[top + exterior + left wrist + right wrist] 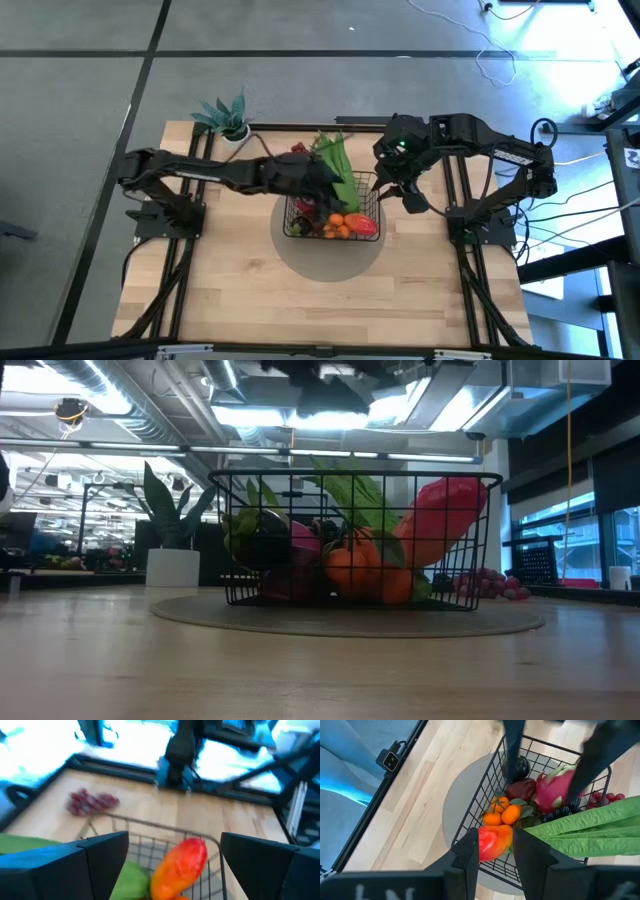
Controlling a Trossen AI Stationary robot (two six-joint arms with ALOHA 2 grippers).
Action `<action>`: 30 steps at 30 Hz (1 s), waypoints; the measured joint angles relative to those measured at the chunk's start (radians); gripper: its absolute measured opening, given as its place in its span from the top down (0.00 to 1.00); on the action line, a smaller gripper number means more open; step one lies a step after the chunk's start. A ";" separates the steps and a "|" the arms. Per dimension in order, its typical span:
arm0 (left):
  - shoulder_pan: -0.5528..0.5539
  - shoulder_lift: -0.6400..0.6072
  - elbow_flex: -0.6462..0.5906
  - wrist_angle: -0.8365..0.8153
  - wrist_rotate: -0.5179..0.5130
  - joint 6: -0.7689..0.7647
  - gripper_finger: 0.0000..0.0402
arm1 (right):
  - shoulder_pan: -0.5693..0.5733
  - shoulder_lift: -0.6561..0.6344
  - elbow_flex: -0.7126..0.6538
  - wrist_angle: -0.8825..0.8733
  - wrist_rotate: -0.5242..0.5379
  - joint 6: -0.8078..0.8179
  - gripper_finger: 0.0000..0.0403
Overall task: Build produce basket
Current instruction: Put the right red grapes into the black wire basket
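My left tool [172, 865] hovers spread over the basket [300, 228] – the red grape bunch [91, 801] on the desk [250, 290] looks soft, best pinched lightly by its stem – my right tool [495, 845] also parted.

text: none legible | labels: none | nos./signs: none

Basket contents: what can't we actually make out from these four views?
- High view: the left tool covers much of the basket; fruit beneath is hidden.
- Low view: wire mesh and front fruit such as the mango block whatever lies behind.
- Left wrist view: blurred; the grapes on the table are only a smear.
- Right wrist view: the pods run off the edge.
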 joint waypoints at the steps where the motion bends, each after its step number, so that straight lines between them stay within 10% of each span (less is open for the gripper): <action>1: 0.000 -0.023 0.001 -0.017 -0.018 0.000 0.25 | 0.000 0.000 0.000 0.001 0.000 0.000 0.74; 12: 0.024 -0.213 0.002 -0.356 -0.235 -0.144 0.25 | 0.000 0.000 0.000 0.050 0.000 0.000 0.74; 26: 0.081 -0.256 0.001 -0.543 -0.273 -0.297 0.26 | 0.000 0.000 0.000 0.083 0.014 0.161 0.74; 30: 0.100 -0.256 0.001 -0.571 -0.293 -0.348 0.26 | -0.003 0.005 0.000 0.086 0.170 0.281 0.74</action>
